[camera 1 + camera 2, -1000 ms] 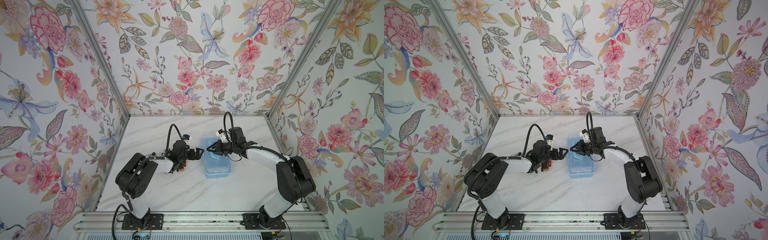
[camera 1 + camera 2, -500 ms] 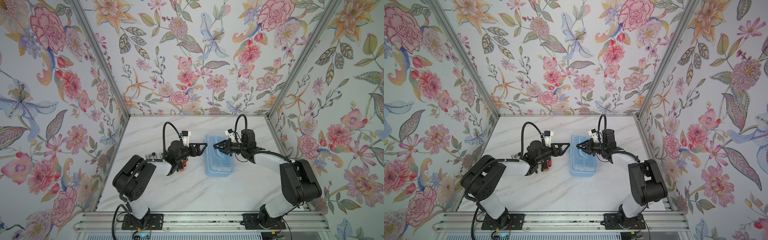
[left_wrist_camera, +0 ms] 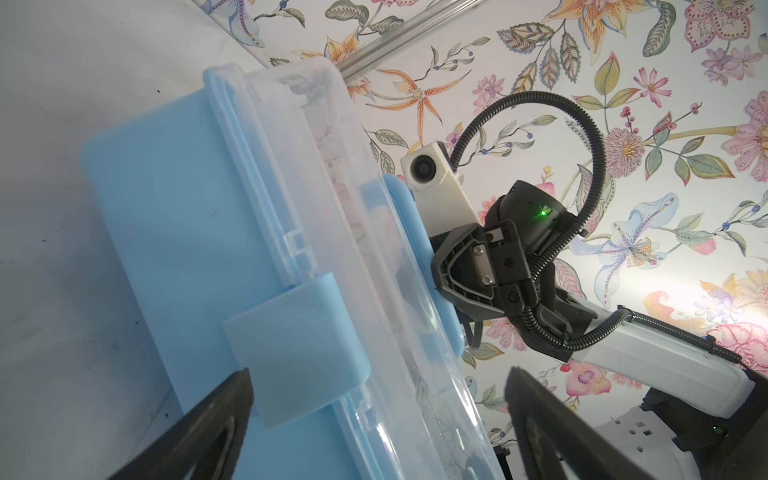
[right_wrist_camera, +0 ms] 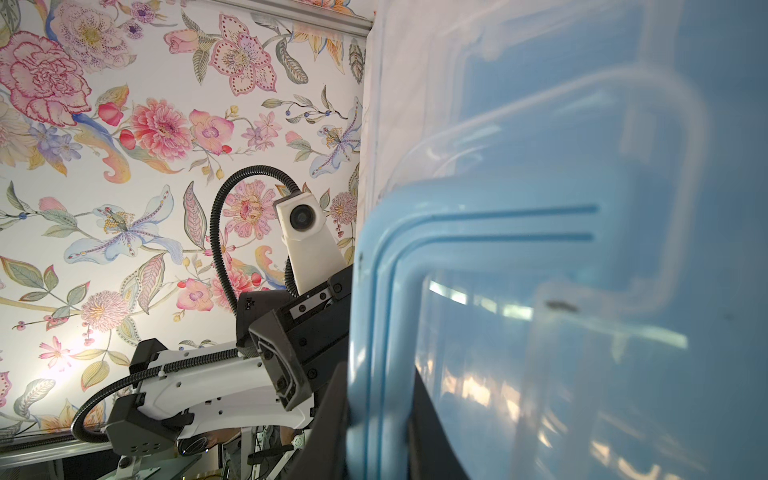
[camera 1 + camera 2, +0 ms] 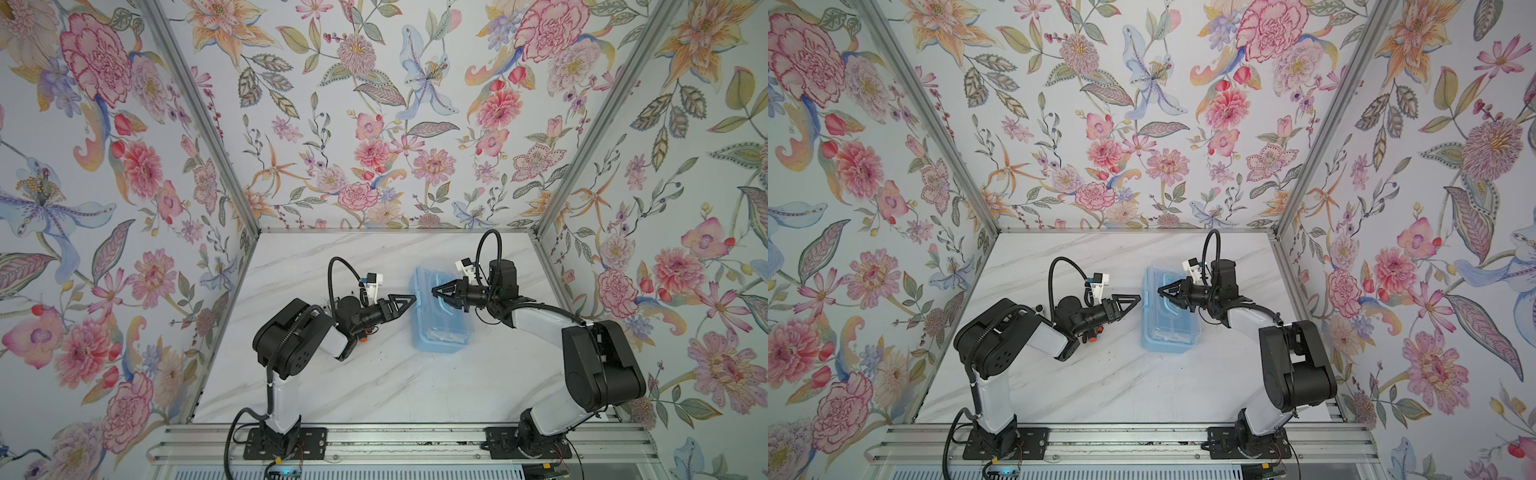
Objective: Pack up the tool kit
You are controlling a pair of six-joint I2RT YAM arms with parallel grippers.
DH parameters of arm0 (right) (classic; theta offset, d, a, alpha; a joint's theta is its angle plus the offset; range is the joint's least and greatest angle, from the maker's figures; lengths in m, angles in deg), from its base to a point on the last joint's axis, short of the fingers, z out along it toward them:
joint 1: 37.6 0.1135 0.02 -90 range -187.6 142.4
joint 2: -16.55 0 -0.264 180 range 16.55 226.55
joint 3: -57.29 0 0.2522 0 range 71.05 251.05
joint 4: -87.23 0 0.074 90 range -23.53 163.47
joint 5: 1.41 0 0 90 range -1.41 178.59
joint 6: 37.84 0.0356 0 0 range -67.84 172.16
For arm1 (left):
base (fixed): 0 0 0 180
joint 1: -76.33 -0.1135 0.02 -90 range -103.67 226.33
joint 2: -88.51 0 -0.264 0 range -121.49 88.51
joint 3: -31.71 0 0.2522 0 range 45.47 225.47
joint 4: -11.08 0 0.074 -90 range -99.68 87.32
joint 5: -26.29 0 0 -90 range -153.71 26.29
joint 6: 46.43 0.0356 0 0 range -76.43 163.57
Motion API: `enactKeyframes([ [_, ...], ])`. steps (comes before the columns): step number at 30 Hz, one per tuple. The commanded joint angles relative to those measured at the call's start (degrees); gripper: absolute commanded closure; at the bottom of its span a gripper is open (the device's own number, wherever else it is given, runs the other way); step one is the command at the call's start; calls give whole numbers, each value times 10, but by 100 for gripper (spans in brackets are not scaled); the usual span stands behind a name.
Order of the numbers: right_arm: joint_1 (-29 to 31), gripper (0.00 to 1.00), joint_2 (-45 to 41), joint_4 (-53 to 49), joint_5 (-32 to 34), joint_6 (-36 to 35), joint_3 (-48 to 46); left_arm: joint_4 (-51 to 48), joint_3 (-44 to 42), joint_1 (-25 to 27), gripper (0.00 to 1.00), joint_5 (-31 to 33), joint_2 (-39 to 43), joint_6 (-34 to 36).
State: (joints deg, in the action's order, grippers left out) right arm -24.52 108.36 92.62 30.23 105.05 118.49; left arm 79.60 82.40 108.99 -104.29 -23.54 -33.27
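Toolbox point(image 5: 442, 332) closed; right gripper point(image 5: 435, 290) seemingly clamps handle point(image 4: 386, 270); left gripper point(image 5: 411, 298), jaws apart, at its 9 o'clock: press latch point(image 3: 295, 332) squarely.

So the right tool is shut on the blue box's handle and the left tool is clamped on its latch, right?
Not quite. The left tool is open, its fingers spread wide by the latch without gripping it; the left wrist view shows this. The right tool is shut on the handle of the blue box.
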Motion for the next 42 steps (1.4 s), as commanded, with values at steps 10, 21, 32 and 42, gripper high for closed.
enactKeyframes([
  [10, 9, 100, -4, -19, 3, -60, -5, -5, 30, 8, 6, -34, -44, -2],
  [21, 21, 100, 12, -19, 8, -65, -2, 79, 49, 7, 7, -67, -65, -44],
  [32, 11, 100, 50, -59, 42, -94, -1, 205, 56, -16, 11, -147, -56, -131],
  [42, 7, 100, 72, -129, 84, -140, 9, 205, 21, -83, 14, -157, 27, -142],
])
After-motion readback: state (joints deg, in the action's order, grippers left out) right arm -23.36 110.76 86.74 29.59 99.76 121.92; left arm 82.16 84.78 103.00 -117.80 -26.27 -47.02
